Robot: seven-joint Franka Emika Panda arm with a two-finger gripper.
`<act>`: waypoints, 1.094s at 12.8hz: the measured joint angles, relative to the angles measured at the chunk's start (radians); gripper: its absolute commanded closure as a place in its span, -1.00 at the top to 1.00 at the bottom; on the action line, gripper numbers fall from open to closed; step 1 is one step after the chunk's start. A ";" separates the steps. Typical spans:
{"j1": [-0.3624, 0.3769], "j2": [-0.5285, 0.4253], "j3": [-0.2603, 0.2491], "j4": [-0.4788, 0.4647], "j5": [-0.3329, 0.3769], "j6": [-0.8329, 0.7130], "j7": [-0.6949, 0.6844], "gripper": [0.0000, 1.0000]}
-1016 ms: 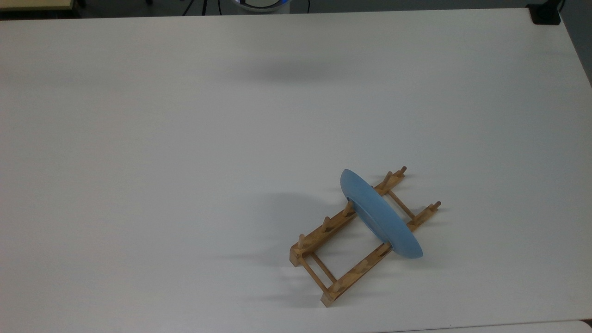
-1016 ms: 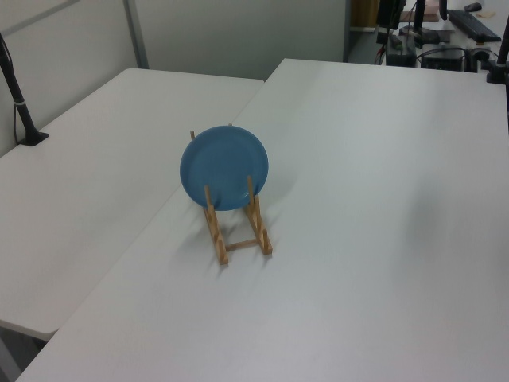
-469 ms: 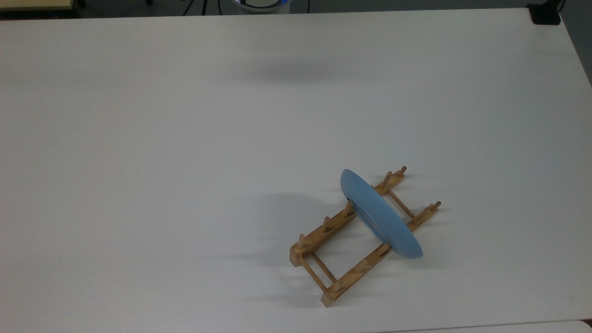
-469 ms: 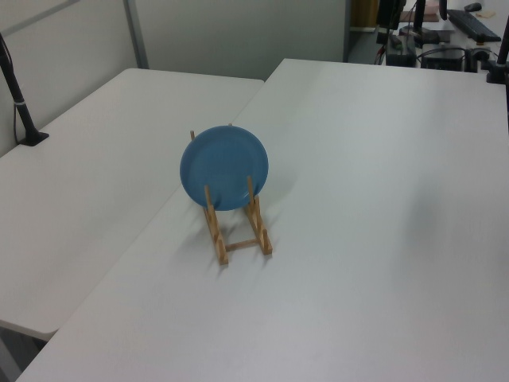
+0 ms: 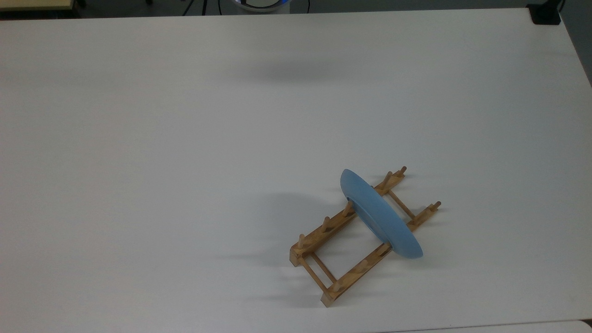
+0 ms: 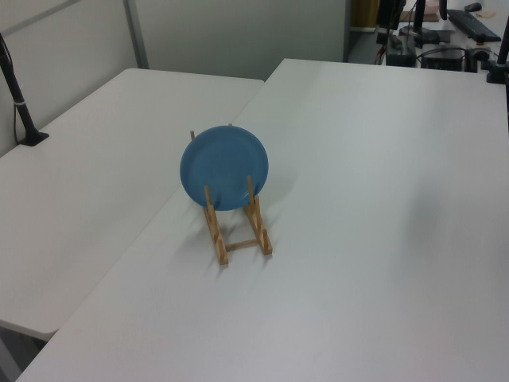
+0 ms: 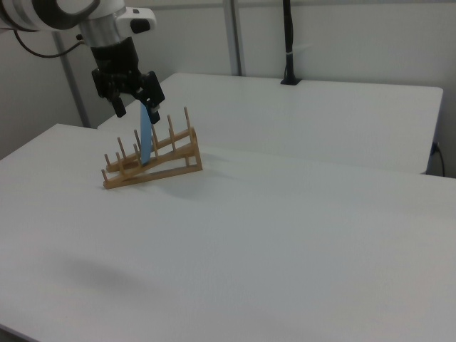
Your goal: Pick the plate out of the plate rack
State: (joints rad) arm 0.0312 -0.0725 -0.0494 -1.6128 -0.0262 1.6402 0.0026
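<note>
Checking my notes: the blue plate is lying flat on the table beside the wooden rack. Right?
Not quite: the blue plate stands upright on edge between the pegs of the wooden rack, not flat on the table, as the left view shows.

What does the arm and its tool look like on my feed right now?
In the right view, the arm has a white rounded shell with a dark band. Below it, the wrist and tool are black, with two short black fingers. A thin dark cable loops beside the arm.

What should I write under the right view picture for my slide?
Open robot gripper in front of a blue plate standing in its wooden rack.
</note>
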 measured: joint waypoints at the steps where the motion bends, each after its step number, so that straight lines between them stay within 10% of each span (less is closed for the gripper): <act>1: 0.000 0.000 0.000 0.000 0.000 0.000 0.000 1.00; 14: 0.001 0.000 0.001 -0.021 0.000 0.000 -0.217 1.00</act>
State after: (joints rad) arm 0.0321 -0.0723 -0.0482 -1.6342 -0.0262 1.6402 -0.2143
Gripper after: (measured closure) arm 0.000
